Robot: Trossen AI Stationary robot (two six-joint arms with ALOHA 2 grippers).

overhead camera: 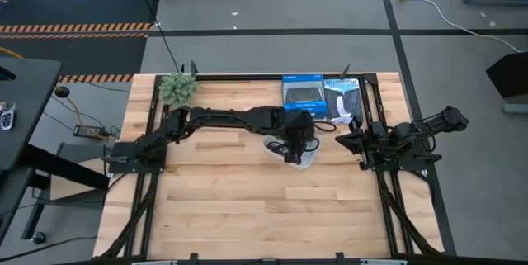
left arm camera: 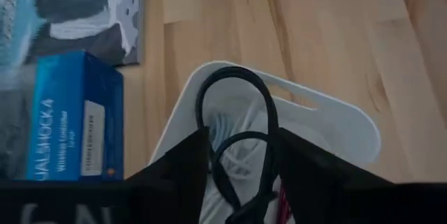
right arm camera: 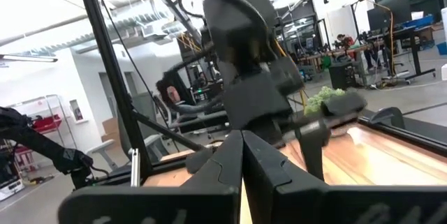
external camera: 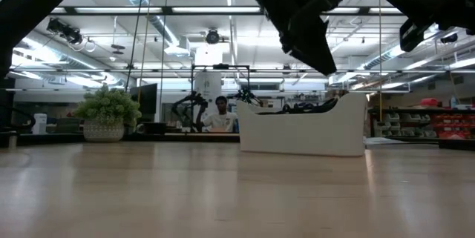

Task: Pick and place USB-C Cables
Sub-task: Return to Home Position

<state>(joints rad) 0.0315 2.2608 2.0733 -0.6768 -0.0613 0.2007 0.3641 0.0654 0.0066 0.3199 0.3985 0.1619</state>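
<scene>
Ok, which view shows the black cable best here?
The left wrist view: the black cable loops up in the white tray, between the fingers of the left gripper. The high view partly hides it under that gripper; the low view shows only dark bits over the tray wall; the right wrist view misses it.

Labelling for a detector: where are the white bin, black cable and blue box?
white bin (left arm camera: 353, 130), left wrist view, bare rim.
black cable (left arm camera: 234, 72), left wrist view, top of its loop.
blue box (left arm camera: 70, 112), left wrist view, printed side.

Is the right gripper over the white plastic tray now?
No: the right gripper sits well to the right of the white plastic tray; only the left gripper hangs above it.
</scene>
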